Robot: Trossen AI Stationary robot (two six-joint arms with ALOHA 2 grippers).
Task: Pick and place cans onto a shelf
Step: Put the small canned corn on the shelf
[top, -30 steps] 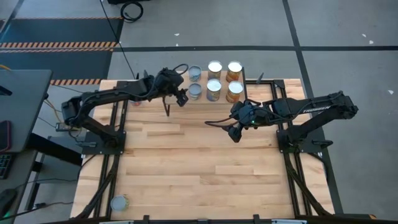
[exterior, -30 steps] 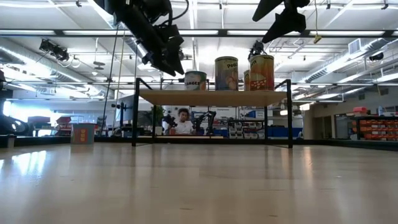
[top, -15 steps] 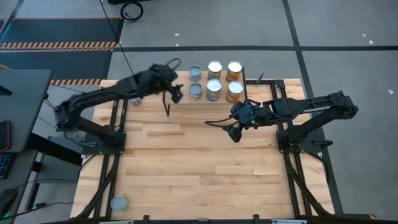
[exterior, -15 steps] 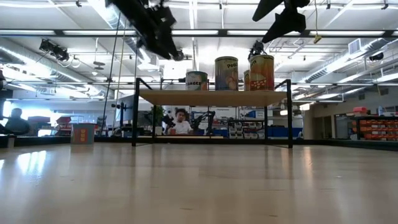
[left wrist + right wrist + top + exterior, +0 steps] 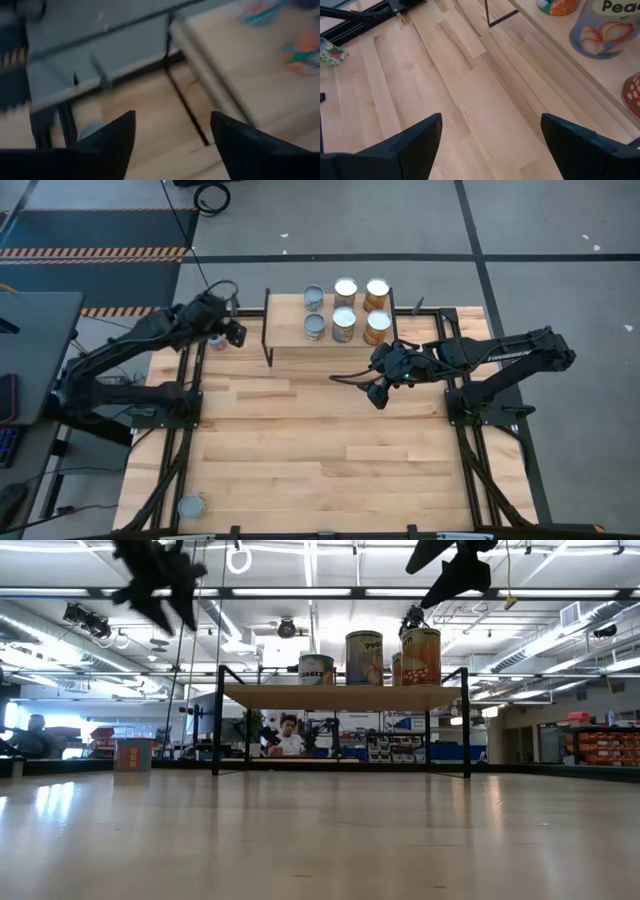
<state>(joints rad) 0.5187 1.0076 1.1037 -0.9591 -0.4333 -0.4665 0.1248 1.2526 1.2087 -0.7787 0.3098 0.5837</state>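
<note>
The light-wood shelf on black legs stands at the table's far edge, and several cans stand on its right part. They include a silver-topped can and an orange-labelled can. In the low view the shelf carries the cans upright. My left gripper is open and empty, in the air left of the shelf's left end; its wrist view shows the shelf's edge ahead. My right gripper is open and empty above the table in front of the shelf's right part.
A small can stands on the table left of the shelf. Another silver-topped can stands near the table's near left corner. Bare wood lies between the arms.
My left gripper has drawn back from the shelf's left end toward the table's left edge, rising a little in the low view. The cans on the shelf stand as before. My right arm has kept still.
</note>
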